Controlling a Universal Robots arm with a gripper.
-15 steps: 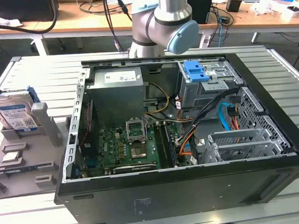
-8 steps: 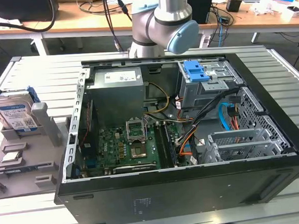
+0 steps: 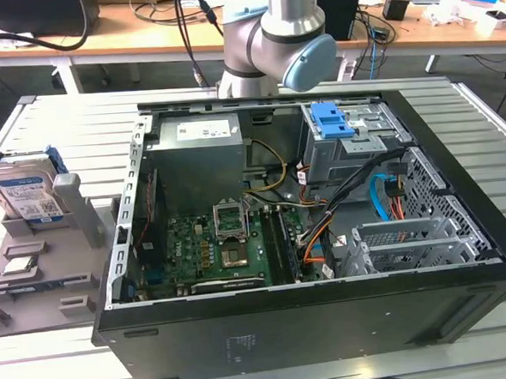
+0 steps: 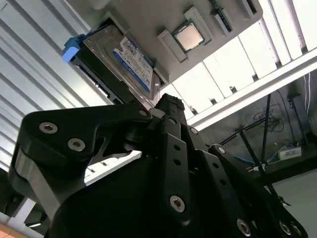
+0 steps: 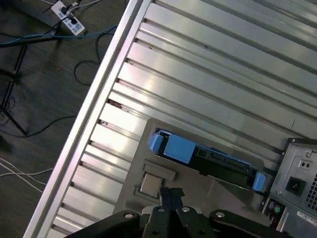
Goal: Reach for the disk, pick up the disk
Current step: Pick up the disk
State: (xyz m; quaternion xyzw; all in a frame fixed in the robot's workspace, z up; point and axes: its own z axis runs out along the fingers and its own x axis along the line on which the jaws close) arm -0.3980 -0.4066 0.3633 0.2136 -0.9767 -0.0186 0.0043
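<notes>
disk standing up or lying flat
Standing on edge: the disk sits in a slot of the grey holder.

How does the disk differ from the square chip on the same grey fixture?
The disk stands on edge in a slot; the chip lies flat in a recess. The disk is much larger than the chip. The disk carries a white-and-blue label and blue rail; the chip is plain metal. Both sit on the grey fixture, outside the computer case.

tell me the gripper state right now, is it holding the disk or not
Gripper: looks shut, holding nothing. The disk stands in the grey holder, apart from the gripper.
</notes>
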